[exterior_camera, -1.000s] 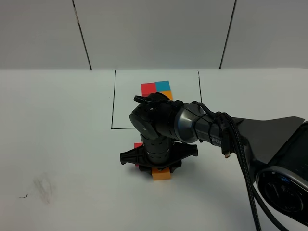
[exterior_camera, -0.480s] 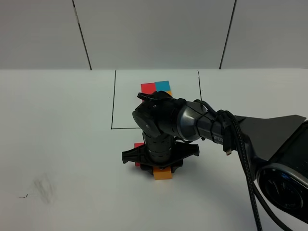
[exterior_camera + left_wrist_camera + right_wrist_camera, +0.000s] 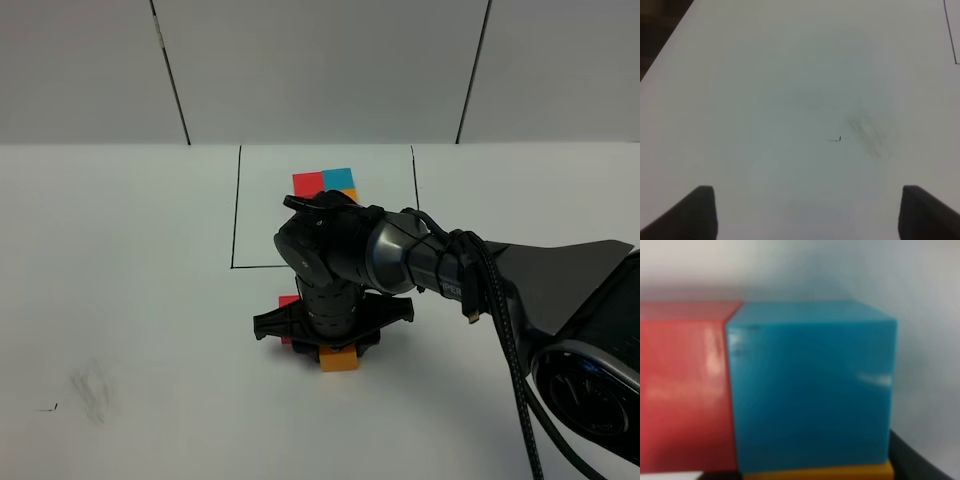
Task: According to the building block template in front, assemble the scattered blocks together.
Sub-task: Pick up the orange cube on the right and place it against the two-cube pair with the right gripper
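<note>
Right tool [image 3: 338, 350] is down over the loose blocks just near of the outlined rectangle; in the high view its body hides most of them, leaving only a sliver of the red block [image 3: 287, 301] on the left and the orange block [image 3: 338, 361] on the near side. Right wrist view fills with the blue block [image 3: 810, 385], red block [image 3: 685, 385] flush against its side and a strip of orange [image 3: 815, 472] at its edge, so all three appear touching. Fingers are not clearly in frame; I cannot tell whether the right tool is gripping or only pressing. Template [image 3: 326, 184] lies inside the rectangle, far of the arm, well apart from the loose set. Judgement: the step is seating the last block into the L. To do it well, keep the faces square and flush, release without dragging, and lift straight up so nothing shifts. Left tool [image 3: 805, 210] stands wide open over bare counter [image 3: 765, 75], holding nothing. Against the frame one second back, the right arm sits slightly rightward and farther, the orange block with it; since the half-second frame almost nothing moves.
</note>
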Controlling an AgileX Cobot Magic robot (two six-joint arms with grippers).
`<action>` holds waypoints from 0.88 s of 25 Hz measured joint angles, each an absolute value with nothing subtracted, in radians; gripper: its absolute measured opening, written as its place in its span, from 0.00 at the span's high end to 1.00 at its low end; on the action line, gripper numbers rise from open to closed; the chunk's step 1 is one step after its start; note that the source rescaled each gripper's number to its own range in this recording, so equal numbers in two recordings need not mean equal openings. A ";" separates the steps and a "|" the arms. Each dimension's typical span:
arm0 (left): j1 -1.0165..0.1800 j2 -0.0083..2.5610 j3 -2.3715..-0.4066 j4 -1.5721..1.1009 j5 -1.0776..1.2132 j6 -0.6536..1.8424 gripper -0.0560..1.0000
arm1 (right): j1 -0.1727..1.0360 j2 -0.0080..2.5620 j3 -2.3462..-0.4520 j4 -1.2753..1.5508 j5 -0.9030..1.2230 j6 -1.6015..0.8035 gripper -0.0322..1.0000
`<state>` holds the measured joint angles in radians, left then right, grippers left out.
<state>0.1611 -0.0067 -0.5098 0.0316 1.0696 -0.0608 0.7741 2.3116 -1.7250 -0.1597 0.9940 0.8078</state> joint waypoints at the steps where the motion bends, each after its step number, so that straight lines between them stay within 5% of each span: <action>1: 0.161 -0.007 -0.510 0.032 1.070 -0.061 0.00 | 0.774 2.312 -1.725 -0.168 0.987 0.810 0.77; 22: 0.161 -0.007 -0.510 0.032 1.070 -0.061 0.00 | 0.773 2.312 -1.725 -0.174 0.973 0.803 0.77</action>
